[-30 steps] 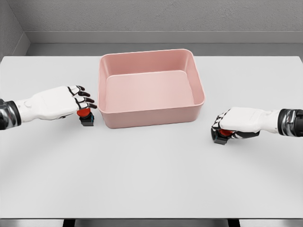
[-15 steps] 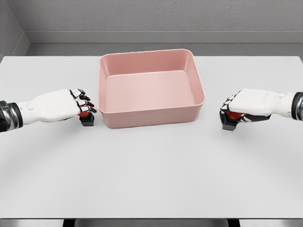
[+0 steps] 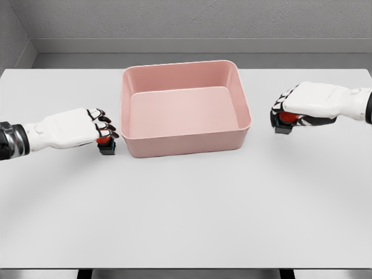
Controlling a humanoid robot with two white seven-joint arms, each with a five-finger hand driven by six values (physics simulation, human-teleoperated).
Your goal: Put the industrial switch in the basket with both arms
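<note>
Two industrial switches show, each a small black box with a red button. One switch (image 3: 107, 146) stands on the white table (image 3: 186, 209) just left of the pink basket's (image 3: 186, 143) front left corner. My left hand (image 3: 104, 132) has its fingers curled down over that red button. The other switch (image 3: 283, 125) hangs off the table, held from above by my right hand (image 3: 280, 116), to the right of the basket's right wall. Its fingers cover most of it. Nothing lies inside the basket.
The table ends at a grey wall behind the basket. A narrow gap separates the left switch from the basket wall, and a wider one lies between the right hand and the right rim.
My right hand has lifted its switch off the table and carried it up and back, level with the basket's right rim. My left hand's fingers have closed down onto the left switch, which stayed put.
</note>
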